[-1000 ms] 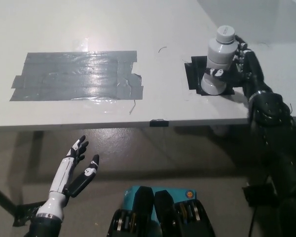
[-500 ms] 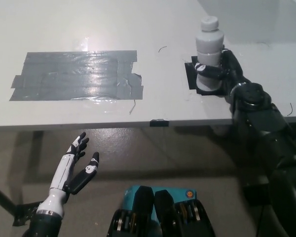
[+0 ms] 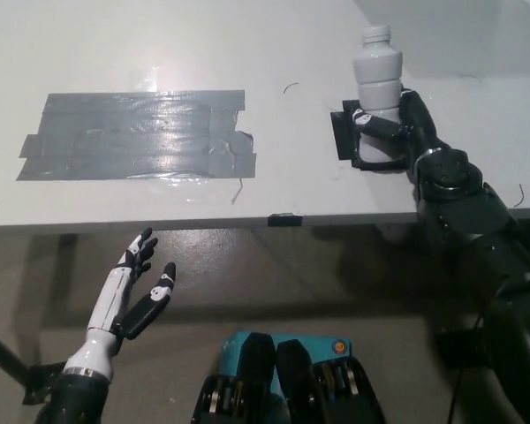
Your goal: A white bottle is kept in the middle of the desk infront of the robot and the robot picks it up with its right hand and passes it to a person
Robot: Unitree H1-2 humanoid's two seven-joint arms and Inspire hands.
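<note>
right hand (image 3: 396, 132) fingers grasping white bottle (image 3: 377, 78), upright, standing on black patch (image 3: 346, 140) on tabletop (image 3: 291, 53) | left hand (image 3: 137, 287) released, below tabletop edge

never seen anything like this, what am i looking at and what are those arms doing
This is one picture from a camera on a humanoid robot's head, looking steeply down at a grey desk. The two arms are the robot's own. Its black right hand is closed around a white bottle, standing upright on a small black patch on the desk. Its white left hand rests below the desk edge, fingers spread, holding nothing. The large shiny grey rectangle is strips of tape stuck to the desk.
</note>
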